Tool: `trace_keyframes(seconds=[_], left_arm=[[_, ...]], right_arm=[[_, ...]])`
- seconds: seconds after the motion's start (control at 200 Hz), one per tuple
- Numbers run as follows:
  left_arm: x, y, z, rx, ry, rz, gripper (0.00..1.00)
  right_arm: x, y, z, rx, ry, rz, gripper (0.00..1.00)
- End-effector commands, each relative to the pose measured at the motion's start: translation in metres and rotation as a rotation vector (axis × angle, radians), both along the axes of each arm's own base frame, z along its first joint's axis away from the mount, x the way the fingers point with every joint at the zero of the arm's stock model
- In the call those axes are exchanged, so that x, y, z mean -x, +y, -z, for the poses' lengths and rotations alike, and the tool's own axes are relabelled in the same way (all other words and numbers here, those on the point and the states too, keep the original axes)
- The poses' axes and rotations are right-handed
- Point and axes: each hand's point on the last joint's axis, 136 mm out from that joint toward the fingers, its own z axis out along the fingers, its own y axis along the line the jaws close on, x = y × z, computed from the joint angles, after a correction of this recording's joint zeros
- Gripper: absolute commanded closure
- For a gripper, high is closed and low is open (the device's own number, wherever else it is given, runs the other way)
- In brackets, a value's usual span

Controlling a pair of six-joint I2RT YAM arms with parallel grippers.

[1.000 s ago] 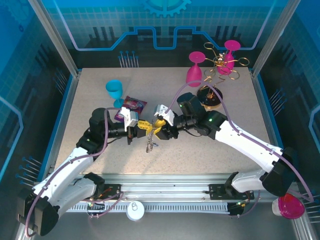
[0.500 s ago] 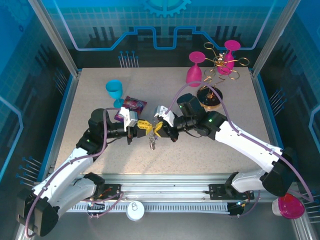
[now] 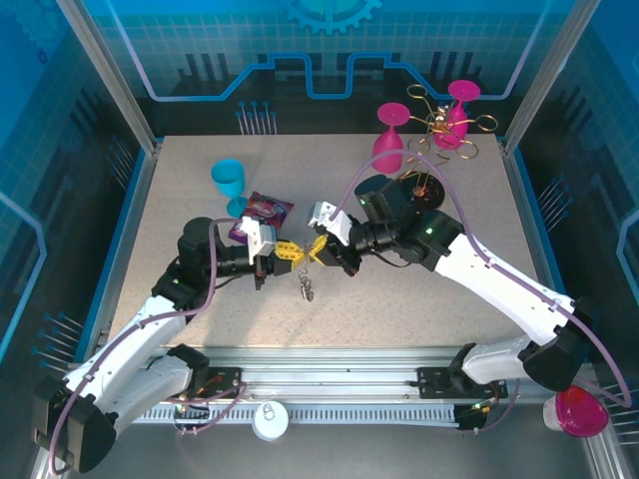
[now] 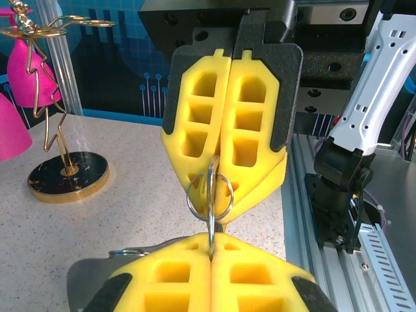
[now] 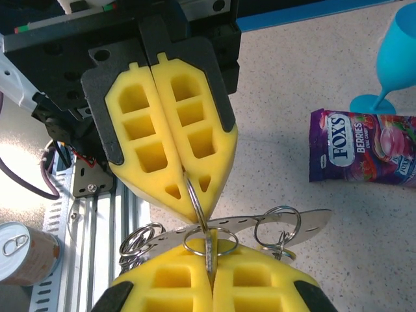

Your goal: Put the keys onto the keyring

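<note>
Top view, middle of the frame: left claw (image 3: 287, 250) and right claw (image 3: 318, 247) meet tip to tip above the bench (image 3: 180, 200), both clamped tight on the keyring (image 5: 305, 219).

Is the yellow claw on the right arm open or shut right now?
Shut. The right gripper's yellow pads press together with no gap, a small metal ring caught at their tips.

Speckled beige table (image 3: 379, 309). On it: blue cup (image 3: 228, 180), upright, rear left; purple candy packet (image 3: 262, 212) just beside; pink cup (image 3: 389, 150), inverted; gold wire stand (image 3: 429, 197), rear right.
</note>
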Motion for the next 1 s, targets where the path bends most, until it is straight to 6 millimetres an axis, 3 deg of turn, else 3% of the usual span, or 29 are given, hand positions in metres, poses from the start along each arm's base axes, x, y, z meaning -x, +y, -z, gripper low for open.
trace_keyframes(seconds=[0.0,0.25,0.61,0.786,0.996], left_arm=[[-0.002,0.002,0.009,-0.035,0.012,-0.017,1.0],[-0.002,0.003,0.023,-0.078,0.037,-0.022,1.0],[0.004,0.0,0.0,0.021,0.002,0.009,1.0],[0.004,0.0,-0.002,0.029,0.001,0.009,1.0],[0.004,0.001,0.008,-0.004,0.018,0.001,1.0]], right_arm=[[-0.002,-0.002,-0.02,-0.002,-0.063,0.004,1.0],[-0.004,-0.006,-0.013,0.045,-0.079,0.025,1.0],[0.002,0.008,0.015,0.094,-0.022,-0.022,1.0],[0.004,0.014,0.016,0.1,-0.02,-0.043,1.0],[-0.002,0.012,0.002,0.073,-0.076,-0.013,1.0]])
